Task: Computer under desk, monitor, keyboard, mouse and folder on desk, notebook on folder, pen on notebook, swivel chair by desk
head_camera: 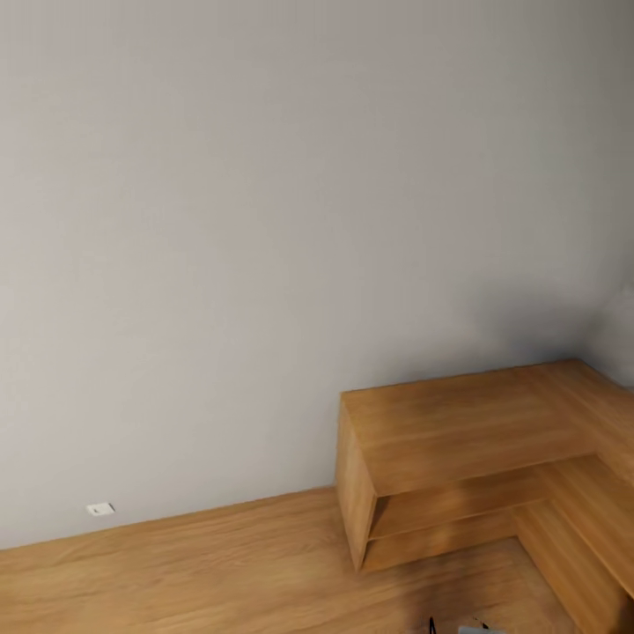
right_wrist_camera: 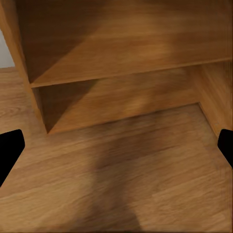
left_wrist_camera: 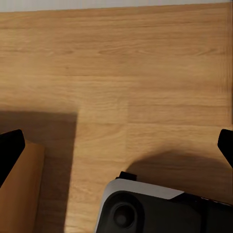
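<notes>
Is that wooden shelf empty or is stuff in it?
Empty: the wooden shelf unit shows bare boards, also seen in the right wrist view.

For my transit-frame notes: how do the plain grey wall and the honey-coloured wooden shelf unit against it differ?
The plain grey wall is flat, matte and grainless; the honey-coloured wooden shelf unit shows wood grain. The wall is one upright plane; the shelf unit is low, L-shaped, with an open compartment under its top. The wall carries a small white outlet low down. Both meet the wood floor.
</notes>
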{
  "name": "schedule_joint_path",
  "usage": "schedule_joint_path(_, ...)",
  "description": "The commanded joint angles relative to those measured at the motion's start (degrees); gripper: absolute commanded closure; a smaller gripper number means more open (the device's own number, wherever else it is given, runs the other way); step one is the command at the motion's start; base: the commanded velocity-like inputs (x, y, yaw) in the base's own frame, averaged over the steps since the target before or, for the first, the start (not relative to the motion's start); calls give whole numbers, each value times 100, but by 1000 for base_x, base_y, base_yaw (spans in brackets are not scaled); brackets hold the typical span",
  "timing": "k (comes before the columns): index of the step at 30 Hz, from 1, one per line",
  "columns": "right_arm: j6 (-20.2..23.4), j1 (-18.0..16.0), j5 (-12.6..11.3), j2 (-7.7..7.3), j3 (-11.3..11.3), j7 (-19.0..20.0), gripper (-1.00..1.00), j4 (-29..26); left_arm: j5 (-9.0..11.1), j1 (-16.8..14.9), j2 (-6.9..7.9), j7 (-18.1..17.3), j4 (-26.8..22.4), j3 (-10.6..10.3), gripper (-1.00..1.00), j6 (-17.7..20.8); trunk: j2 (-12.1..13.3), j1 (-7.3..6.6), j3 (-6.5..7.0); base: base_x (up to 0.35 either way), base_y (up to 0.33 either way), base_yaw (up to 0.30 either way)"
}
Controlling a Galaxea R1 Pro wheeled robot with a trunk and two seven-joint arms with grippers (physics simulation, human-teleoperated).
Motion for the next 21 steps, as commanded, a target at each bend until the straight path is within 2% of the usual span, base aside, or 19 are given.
schedule_joint_path(1,-14,-7,-35,1,49,-25,-100,8,20,-4,3,48,-2,-49,-100,-18,-12,3,-8,0,0,-264)
schedule_joint_path(10,-15,-7,-37,-14,48,-25,-100,10,14,-7,-4,33,-4,-41,-100,-40,-12,3,34,0,0,-267)
schedule_joint_path(14,-15,-7,-37,-78,53,-25,-100,16,12,-7,-6,31,-4,-45,-100,-42,-12,3,55,0,0,-267)
schedule_joint_path(21,-15,-7,-37,-100,55,-25,-100,18,25,-6,1,38,-5,-48,-100,-36,-12,3,92,0,0,-267)
